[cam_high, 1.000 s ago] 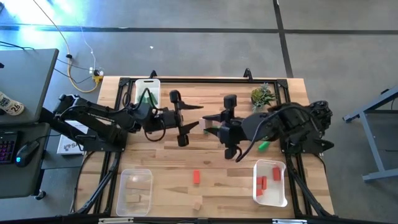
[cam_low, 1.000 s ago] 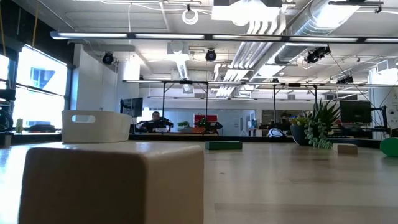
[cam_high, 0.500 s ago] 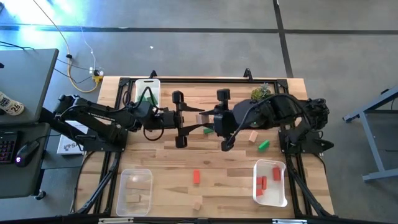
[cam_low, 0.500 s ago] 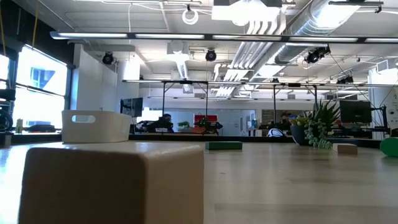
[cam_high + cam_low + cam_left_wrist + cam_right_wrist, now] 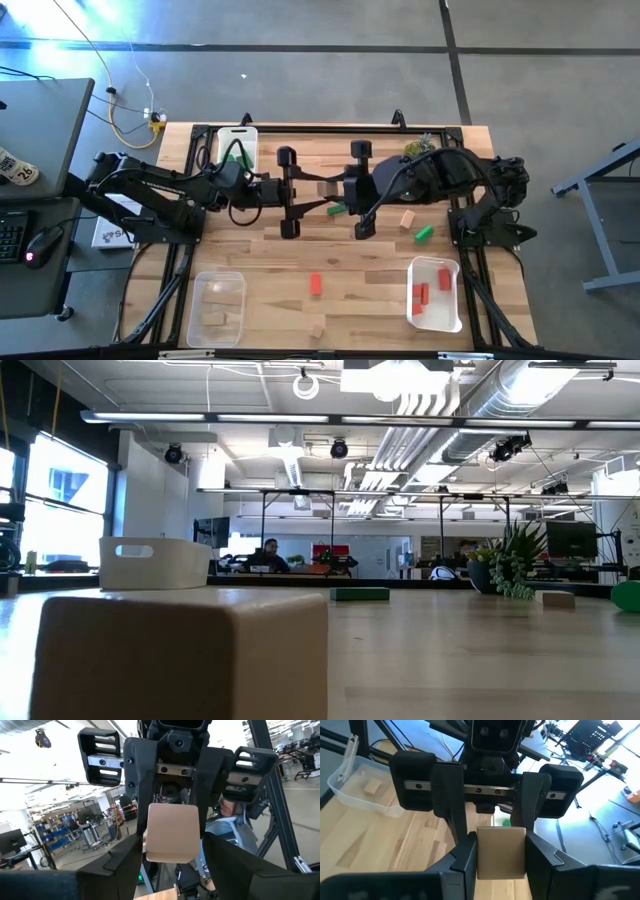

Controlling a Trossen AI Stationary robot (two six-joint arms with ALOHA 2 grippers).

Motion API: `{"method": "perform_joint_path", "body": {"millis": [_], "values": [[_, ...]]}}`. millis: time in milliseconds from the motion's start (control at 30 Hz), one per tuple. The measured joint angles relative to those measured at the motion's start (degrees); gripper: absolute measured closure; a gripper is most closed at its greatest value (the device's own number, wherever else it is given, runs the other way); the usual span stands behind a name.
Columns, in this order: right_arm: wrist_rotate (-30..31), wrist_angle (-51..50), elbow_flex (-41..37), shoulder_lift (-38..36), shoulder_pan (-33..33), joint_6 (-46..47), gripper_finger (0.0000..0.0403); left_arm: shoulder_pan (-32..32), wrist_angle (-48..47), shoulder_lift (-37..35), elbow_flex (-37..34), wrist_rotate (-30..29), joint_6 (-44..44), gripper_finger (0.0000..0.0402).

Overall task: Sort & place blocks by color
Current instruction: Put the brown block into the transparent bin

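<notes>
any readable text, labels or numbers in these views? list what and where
"26", probably: on the white item on the desk at the left edge of the high view; small, so not certain.
White box beside the left arm's base: dark letters, partly hidden and too small to read.
Tan block, shown close in both wrist views: blank faces.
Low view: nothing readable.

From the low view you get neither arm; a tan block (image 5: 180, 655) close to the lens fills the near left corner, cut off by the picture's edge, and hides the table behind it. At the far right a green block (image 5: 628, 596) is cropped. In the left wrist view, another tan block (image 5: 172, 833) covers the opposing gripper's centre.
</notes>
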Motion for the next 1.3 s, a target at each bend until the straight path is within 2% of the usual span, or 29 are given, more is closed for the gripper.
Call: {"method": "perform_joint_path", "body": {"millis": [100, 333, 433, 733, 967, 1167, 1300], "values": [[-0.20, -0.13, 0.00, 0.00, 0.00, 0.38, 0.0301, 0.00, -0.05, 0.00, 0.00, 0.05, 0.14, 0.0219], [-2.01, -0.26, 0.00, -0.04, 0.00, 0.71, 0.0301, -0.07, -0.52, 0.00, 0.00, 0.35, 2.38, 0.0281], [-1.77, -0.39, 0.00, -0.07, 0.00, 0.55, 0.0301, -0.04, -0.87, 0.00, 0.00, 0.18, 4.39, 0.0295], [-2.10, -0.54, -0.04, 0.04, 0.00, 0.93, 0.0300, -0.04, -1.58, 0.00, 0.00, -0.33, 6.29, 0.0293], [-2.38, -0.55, -0.09, 0.11, 0.00, 3.33, 0.0258, -0.04, -2.26, -0.02, 0.00, -0.67, 7.63, 0.0298], [1.19, -0.59, -0.11, 0.28, -0.02, 3.81, 0.0229, 0.00, -3.70, -0.02, 0.04, -5.21, 9.30, 0.0298], [1.35, -0.61, -0.11, 0.28, -0.02, 3.60, 0.0213, 0.00, -5.65, -0.02, 0.04, -6.78, 9.82, 0.0298]]}}
